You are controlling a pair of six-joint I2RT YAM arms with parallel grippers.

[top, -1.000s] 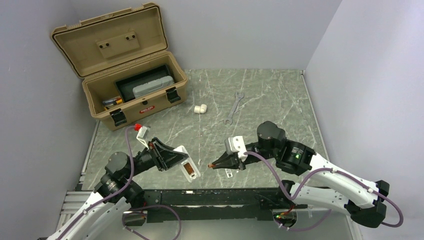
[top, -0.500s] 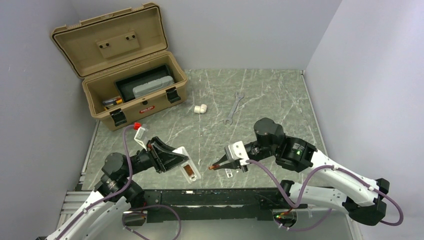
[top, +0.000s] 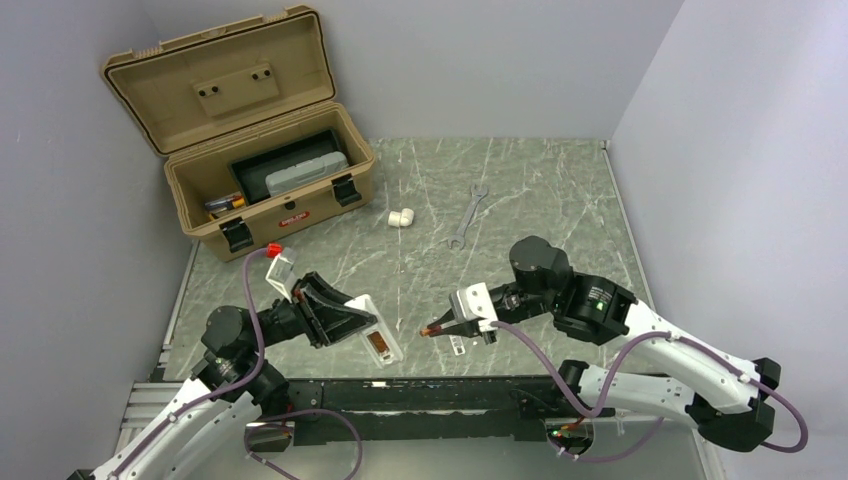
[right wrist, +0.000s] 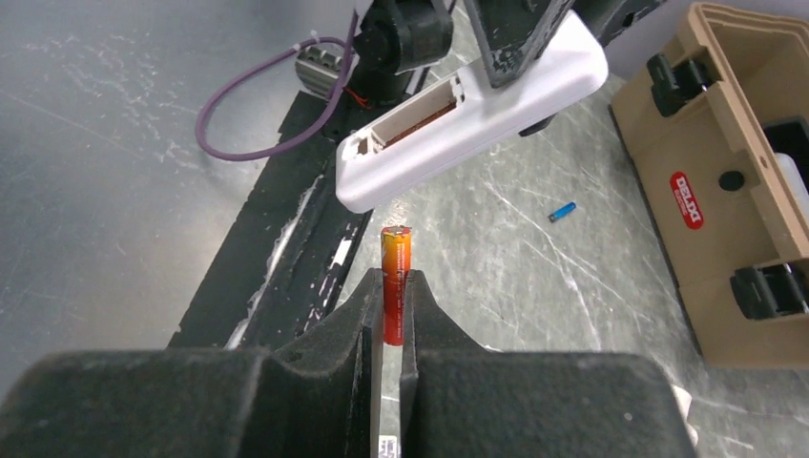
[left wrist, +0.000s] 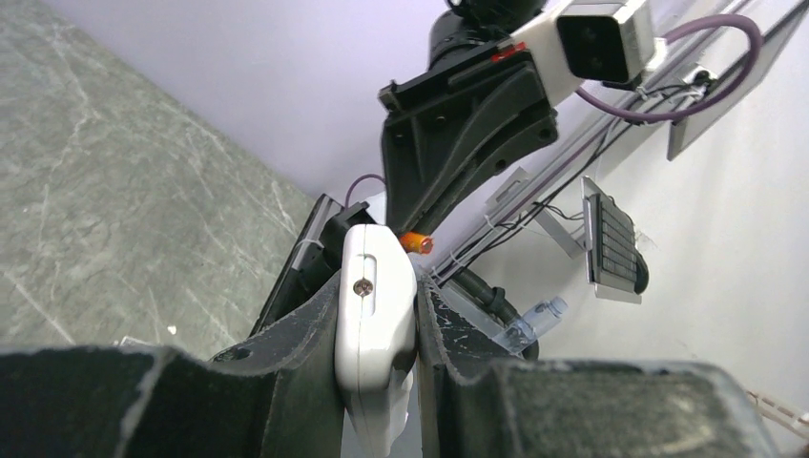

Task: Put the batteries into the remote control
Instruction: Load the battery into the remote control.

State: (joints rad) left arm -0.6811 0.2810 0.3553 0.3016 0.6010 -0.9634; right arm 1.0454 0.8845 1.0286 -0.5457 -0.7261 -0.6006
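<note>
My left gripper (top: 352,318) is shut on the white remote control (top: 377,338), held above the table's near edge with its open battery recess facing up; a cell seems to lie in the recess. In the left wrist view the remote (left wrist: 375,315) is clamped between my fingers. My right gripper (top: 443,326) is shut on an orange-red battery (top: 433,328) whose tip points at the remote, a short gap away. In the right wrist view the battery (right wrist: 395,281) stands between my fingers (right wrist: 367,315), just below the remote's (right wrist: 477,119) recess end.
An open tan toolbox (top: 262,170) stands at the back left. A white pipe elbow (top: 401,217) and a silver wrench (top: 467,214) lie mid-table. A small white tag (top: 458,346) lies under my right gripper. A tiny blue piece (right wrist: 562,211) lies on the table.
My right gripper with the battery has stayed almost in place, but its wrist has turned. My left arm has pulled back a little with the remote.
</note>
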